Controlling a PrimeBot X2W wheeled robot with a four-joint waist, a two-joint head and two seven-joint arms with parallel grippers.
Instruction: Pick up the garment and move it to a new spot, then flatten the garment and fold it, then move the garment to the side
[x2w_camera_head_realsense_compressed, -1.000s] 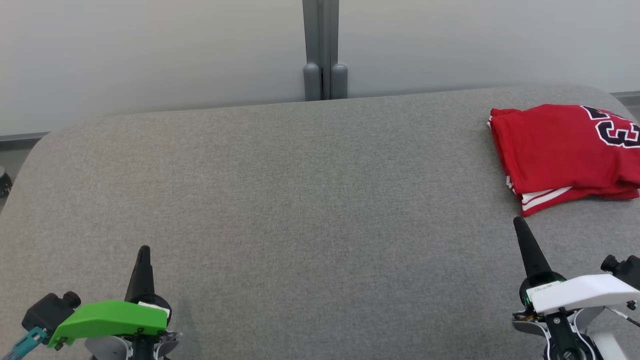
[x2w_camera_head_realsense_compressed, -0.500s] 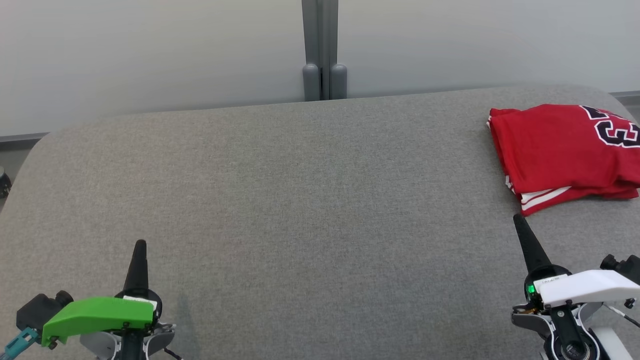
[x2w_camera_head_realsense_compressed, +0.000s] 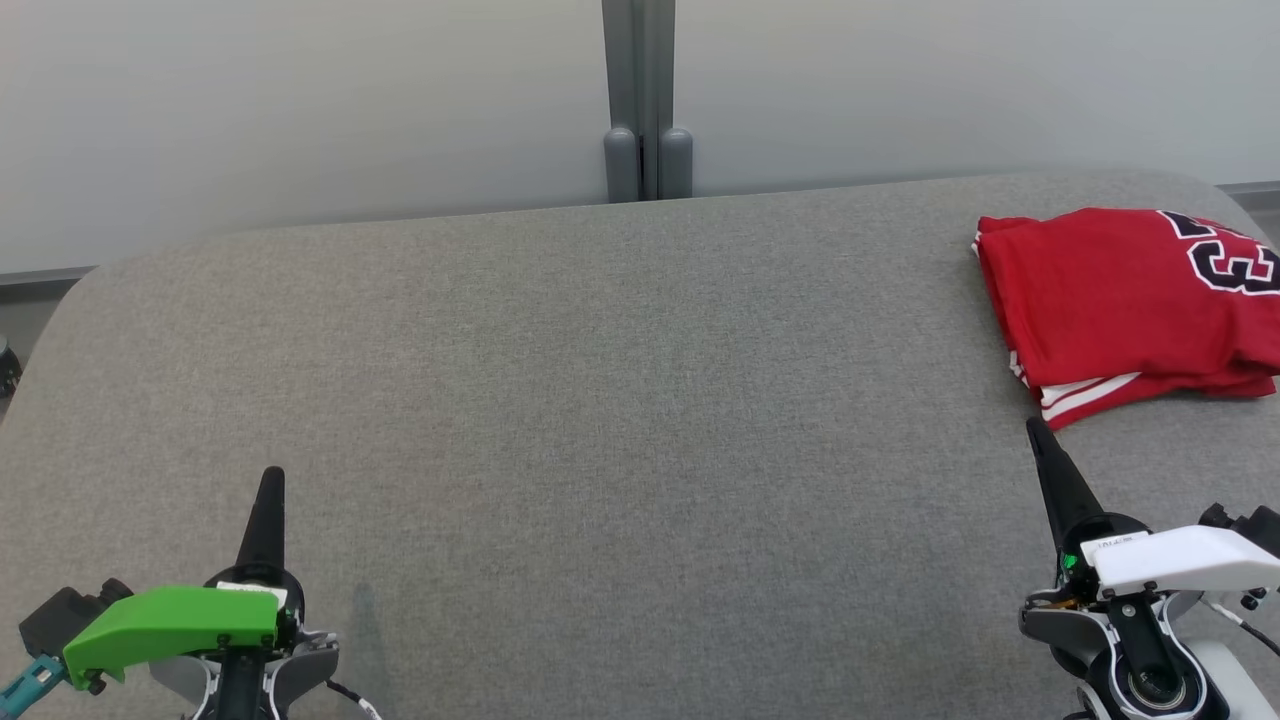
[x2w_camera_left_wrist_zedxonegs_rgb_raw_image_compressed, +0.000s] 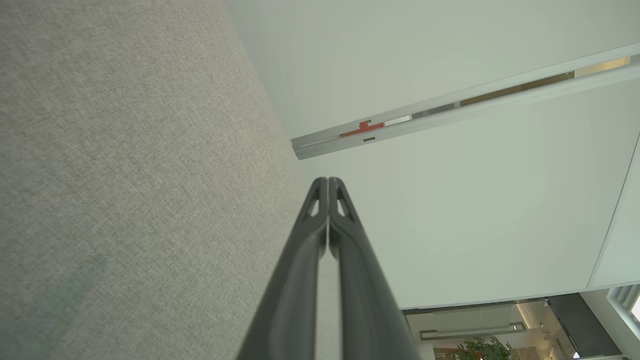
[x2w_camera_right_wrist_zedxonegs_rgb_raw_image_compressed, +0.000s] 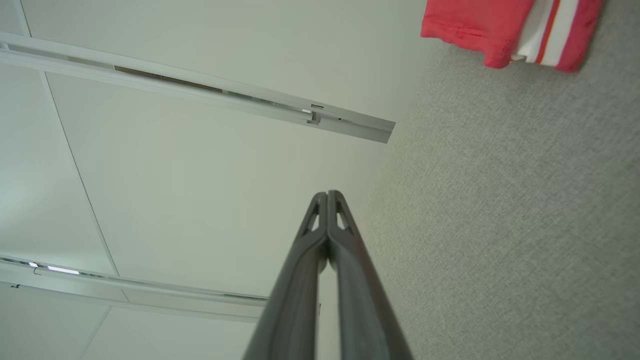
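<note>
Grey fabric surface (x2w_camera_head_realsense_compressed: 600, 400) bears folded red garment (x2w_camera_head_realsense_compressed: 1110, 290), numeral 3 (x2w_camera_head_realsense_compressed: 1248, 268) legible.

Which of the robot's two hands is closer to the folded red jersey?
The right hand, with the white cover: its tip is near the jersey's striped corner. The green-covered left hand is far off.

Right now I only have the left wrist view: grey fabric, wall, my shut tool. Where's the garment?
Observer: The garment, red and folded, lies at the far right of the grey surface.
Operator: Right tool holding it?
Observer: No. The right tool is shut and empty, its tip near the garment's striped corner, not touching.
Operator: Left tool anywhere close?
Observer: No. The left tool sits at the near left, across the surface from it.
</note>
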